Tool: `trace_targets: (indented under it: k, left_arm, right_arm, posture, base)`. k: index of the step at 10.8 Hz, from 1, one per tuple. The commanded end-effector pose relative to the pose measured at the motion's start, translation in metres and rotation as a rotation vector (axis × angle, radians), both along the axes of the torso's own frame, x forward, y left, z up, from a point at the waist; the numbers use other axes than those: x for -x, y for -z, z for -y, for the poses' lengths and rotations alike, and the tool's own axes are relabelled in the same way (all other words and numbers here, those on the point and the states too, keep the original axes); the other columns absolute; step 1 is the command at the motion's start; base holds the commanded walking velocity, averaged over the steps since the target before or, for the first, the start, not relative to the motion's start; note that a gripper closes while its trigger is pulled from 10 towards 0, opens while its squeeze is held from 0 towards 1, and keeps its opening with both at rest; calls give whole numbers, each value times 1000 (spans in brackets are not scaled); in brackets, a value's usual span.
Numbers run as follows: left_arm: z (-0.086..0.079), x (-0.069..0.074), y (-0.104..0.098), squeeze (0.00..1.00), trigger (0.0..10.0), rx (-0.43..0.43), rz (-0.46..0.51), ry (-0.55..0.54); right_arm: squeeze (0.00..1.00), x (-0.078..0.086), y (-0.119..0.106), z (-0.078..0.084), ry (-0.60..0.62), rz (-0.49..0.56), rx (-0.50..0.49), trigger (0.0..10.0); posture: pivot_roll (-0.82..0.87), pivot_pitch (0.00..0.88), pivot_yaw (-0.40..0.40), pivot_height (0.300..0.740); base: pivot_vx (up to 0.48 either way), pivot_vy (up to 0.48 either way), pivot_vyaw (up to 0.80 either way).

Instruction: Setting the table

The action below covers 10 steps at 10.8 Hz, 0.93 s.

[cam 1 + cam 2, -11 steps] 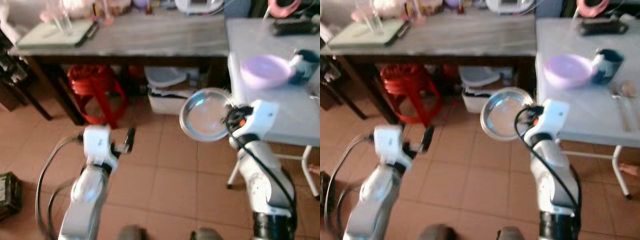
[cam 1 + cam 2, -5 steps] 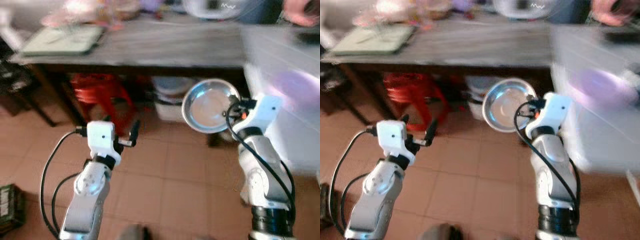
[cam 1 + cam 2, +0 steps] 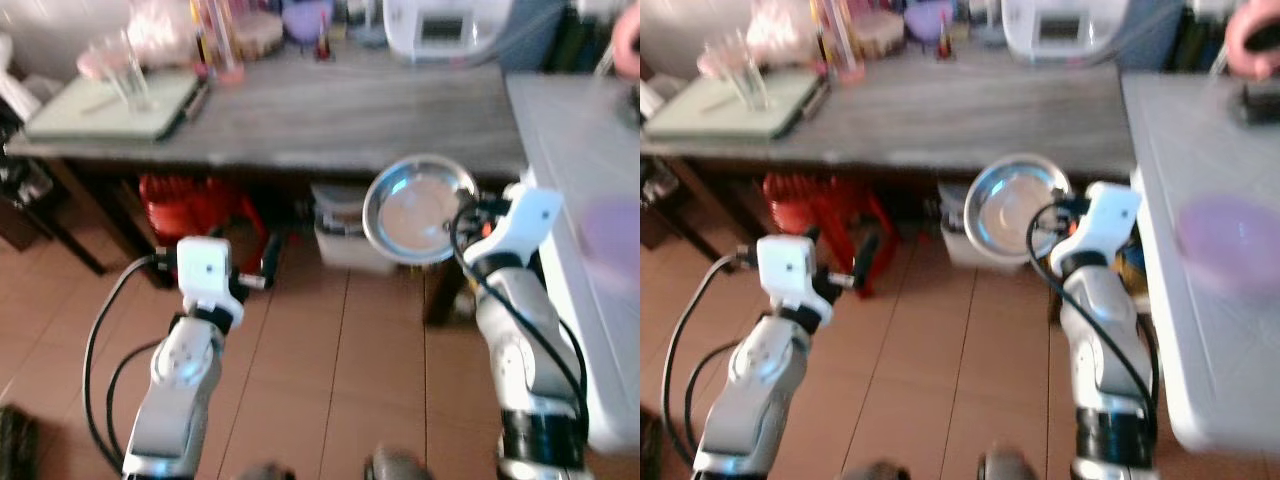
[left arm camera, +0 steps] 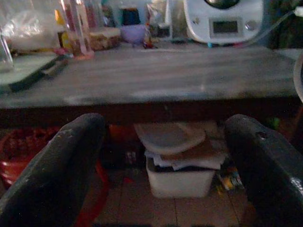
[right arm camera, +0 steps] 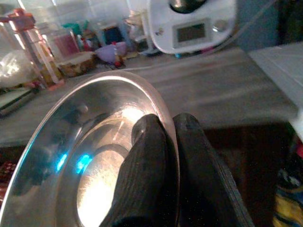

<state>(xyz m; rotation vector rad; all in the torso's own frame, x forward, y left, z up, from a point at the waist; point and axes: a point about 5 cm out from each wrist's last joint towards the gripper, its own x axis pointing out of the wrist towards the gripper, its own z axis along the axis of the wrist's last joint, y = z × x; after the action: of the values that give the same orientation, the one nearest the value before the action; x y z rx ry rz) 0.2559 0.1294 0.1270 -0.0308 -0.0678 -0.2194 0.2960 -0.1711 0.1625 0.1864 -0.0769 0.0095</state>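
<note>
**Camera panning left, plate riding in right gripper**

Since a second ago the whole view is shifting: white table sliding toward the 3 o'clock edge, grey counter now filling the top. That's the camera moving, not the objects. Steel plate is keeping the same spot relative to the right arm.

Left eye: right gripper is pinching the steel plate at its 3 o'clock rim, plate tilted up facing the camera, sitting in front of the grey counter edge. Left gripper is hanging empty at 8 o'clock, over the tile floor, near the red stool.

Right eye: purple bowl is resting on the white table at 3 o'clock, blurred. White appliance is standing at the counter's back, at 12 o'clock.

Left wrist: fingers are spread wide with nothing between them, pointing at the counter and a white bin beneath it.

Right wrist: fingers are clamping the plate's rim, one inside the dish, one behind it.
</note>
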Motion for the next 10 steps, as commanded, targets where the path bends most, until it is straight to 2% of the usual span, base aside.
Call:
trace_targets:
  k: [1, 5, 7, 10]
  left_arm:
    - [-6, 1, -1, 0, 10000, -23, 11, -18]
    - [-5, 1, -1, 0, 10000, -10, 6, -8]
    - [-7, -1, -3, 0, 10000, -11, 12, -8]
    - [-6, -2, -4, 0, 10000, -6, 12, -1]
  right_arm:
    - [0, -1, -4, -9, -23, 22, -12, 0]
    - [0, -9, -3, -2, 39, 6, -15, 0]
    - [0, -14, -1, 2, 66, -20, -66, 0]
    - [0, -17, 1, 1, 74, -28, -85, 0]
  posture:
    - [-45, 61, 82, 740]
    - [-41, 67, 87, 740]
    - [-37, 65, 90, 740]
    - [-33, 69, 94, 740]
  base:
    - [465, 0, 0]
    - [463, 0, 0]
    - [439, 0, 0]
    - [401, 264, 0]
